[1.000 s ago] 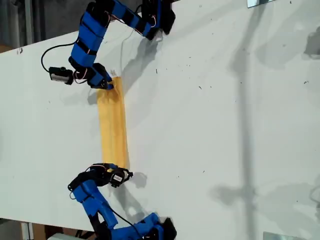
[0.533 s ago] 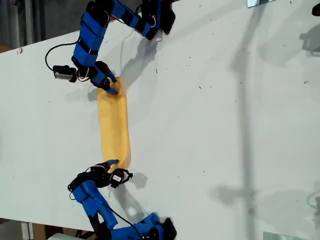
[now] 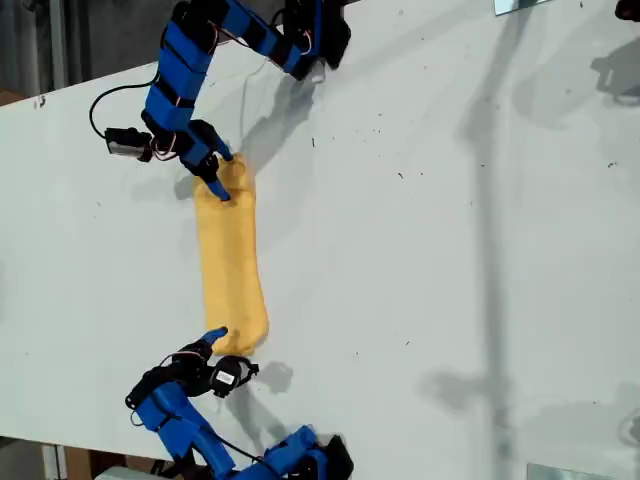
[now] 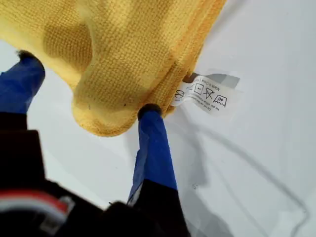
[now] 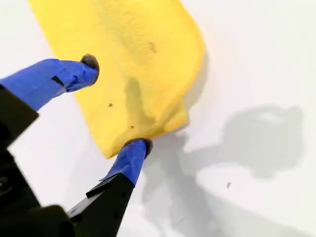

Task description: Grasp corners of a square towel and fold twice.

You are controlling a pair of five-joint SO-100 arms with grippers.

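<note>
The towel lies on the white table as a long narrow folded yellow-orange strip. My first gripper stands open at the strip's end nearer the exterior view's top. In the first wrist view that rounded end sits between the blue fingers, beside a white care label. My second gripper is open at the strip's other end. There its fingertips straddle a layered corner. Neither gripper pinches the cloth.
The two arm bases stand at the exterior view's top edge and bottom edge. A black cable loops beside the first arm. The table's edge runs along the exterior view's upper left. Grey shadows cross the table on that view's right.
Both grippers have opened and let go of the towel ends. The taut strip has settled flat and wider, and the second arm has drawn back toward the exterior view's bottom.
</note>
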